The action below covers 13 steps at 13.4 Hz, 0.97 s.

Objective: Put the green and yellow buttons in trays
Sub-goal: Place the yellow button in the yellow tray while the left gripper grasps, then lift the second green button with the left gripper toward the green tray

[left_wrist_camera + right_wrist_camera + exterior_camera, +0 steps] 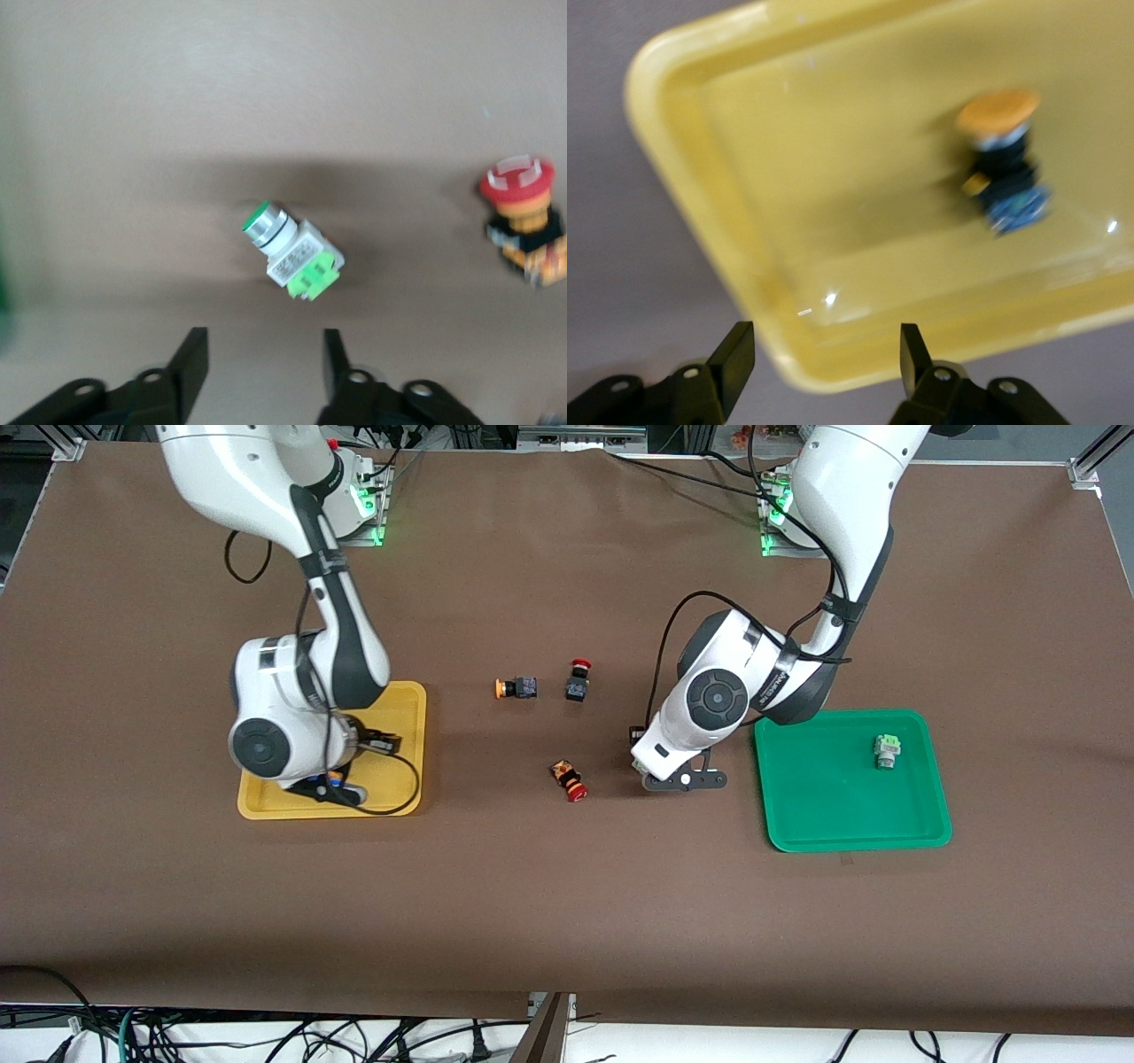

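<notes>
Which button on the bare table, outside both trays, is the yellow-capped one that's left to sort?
Start at the yellow tray toward the right arm's end, then move toward the table's middle. The yellow button lies there on its side, beside a red-capped switch. Its orange-yellow cap and blue-black body set it apart from both red-capped switches.

This looks like a robot lab. Two white robot arms are bolted along one edge of a big worktop (567, 921) covered with a brown sheet. Little green lights (376, 536) glow by the arm bases. Lots of black cables (266, 1036) lie tangled below the edge nearest the front camera.
</notes>
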Motion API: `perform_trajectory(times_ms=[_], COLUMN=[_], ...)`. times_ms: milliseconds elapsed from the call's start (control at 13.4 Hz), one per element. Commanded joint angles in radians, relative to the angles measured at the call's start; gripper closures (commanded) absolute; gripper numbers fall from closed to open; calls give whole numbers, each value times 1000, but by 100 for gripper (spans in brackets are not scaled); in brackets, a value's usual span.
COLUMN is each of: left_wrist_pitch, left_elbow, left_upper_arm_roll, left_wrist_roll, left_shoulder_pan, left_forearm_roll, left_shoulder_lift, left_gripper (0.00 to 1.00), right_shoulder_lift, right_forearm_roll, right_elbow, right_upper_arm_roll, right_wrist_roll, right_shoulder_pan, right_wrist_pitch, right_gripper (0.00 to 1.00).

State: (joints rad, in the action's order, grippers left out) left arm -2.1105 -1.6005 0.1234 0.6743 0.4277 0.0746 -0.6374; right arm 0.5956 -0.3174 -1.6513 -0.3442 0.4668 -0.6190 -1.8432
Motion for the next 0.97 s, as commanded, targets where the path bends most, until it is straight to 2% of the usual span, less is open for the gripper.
perform_trajectory(times_ms=[0,224,374,598,673,748,897], left_wrist_pitch=[-52,-92,-128,-146,-161,-169,-197], left_elbow=[-6,-13,-18,-18,-18,-18,-21], left_upper_arm_roll=[1,1,1,1,1,1,-1], left_wrist_roll=[206,270,303,353,360,366,383], left_shoulder_pan=[25,22,20,22,22,22,20], left_forearm_roll=[-18,-18,-18,-21,-22,-22,-24], left_shoulder_lift=[-30,-53,-67,-79,-90,-97,-110], left_gripper=[5,5,5,6,11,13,13], right_shoulder_lift=[-7,0,-3,-7,-7,-7,0], right_forearm_roll=[-81,-104,-138,-140,-138,-138,-138], right_elbow=[-11,-21,-66,-131,-143,-156,-179], right_upper_arm_roll=[19,65,114,186,220,249,274], right_wrist_roll=[207,369,452,587,655,711,760], right_shoulder_pan=[-66,-102,-107,-108,-108,-108,-128], right_wrist_pitch=[16,-4,-60,-163,-201,-240,-297], right_gripper=[24,21,1,1,1,1,1])
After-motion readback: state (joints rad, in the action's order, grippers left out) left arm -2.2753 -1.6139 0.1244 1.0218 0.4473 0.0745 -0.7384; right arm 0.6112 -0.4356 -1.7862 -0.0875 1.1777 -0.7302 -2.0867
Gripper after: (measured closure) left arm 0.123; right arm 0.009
